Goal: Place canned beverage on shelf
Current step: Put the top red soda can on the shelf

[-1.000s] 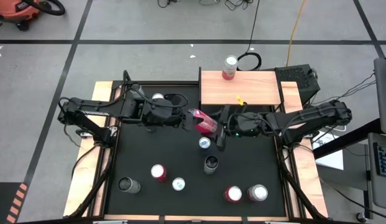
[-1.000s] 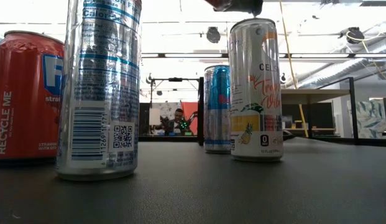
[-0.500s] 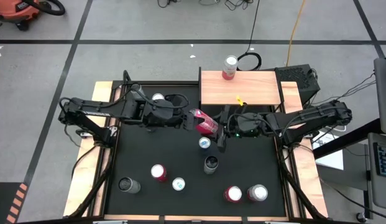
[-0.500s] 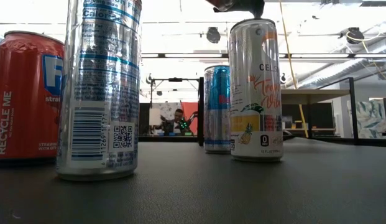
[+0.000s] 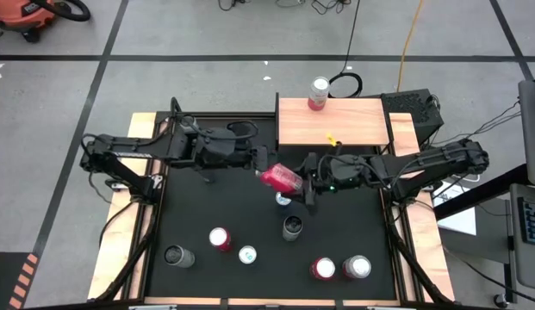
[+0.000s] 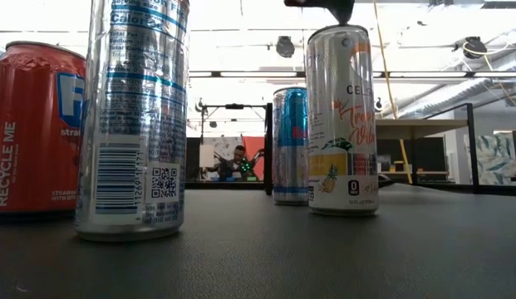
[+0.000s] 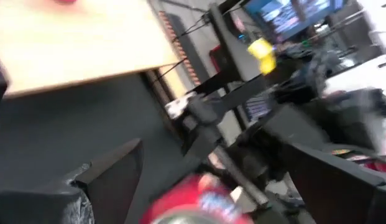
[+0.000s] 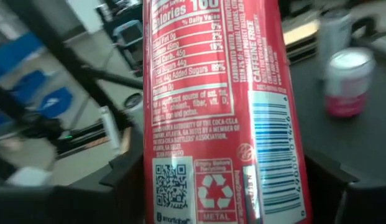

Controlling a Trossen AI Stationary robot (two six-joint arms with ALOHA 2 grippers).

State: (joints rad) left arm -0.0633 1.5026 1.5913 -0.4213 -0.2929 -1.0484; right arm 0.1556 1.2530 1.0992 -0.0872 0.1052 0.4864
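Note:
A red can (image 5: 280,178) hangs above the black table between my two grippers. My right gripper (image 5: 301,182) is shut on it and comes in from the table's right. My left gripper (image 5: 259,164) stands open at the can's other end (image 7: 191,205), one finger on either side of it with gaps. The shelf (image 5: 353,125), a light-wood board, stands at the table's far edge, just beyond both grippers. A silver and red can (image 5: 319,93) stands upright on its far edge. My right gripper pinches the red can's side wall (image 8: 208,186) between its two fingers (image 8: 121,180), near the can's right end. The fingers come nearly level from the table's right and lie across the can. The can is lifted clear of the table and lies tilted.
Several cans stand on the table nearer than the grippers: a blue one (image 5: 284,199), a dark one (image 5: 293,227), a red one (image 5: 220,238), a white-topped one (image 5: 247,255), a grey one (image 5: 177,256), and a pair (image 5: 340,268) at the near right.
My left gripper has opened and let go of the red can. My right gripper has rolled at the wrist while holding the can. The can has turned with it, lies flatter, and has moved a little toward the table's near edge.

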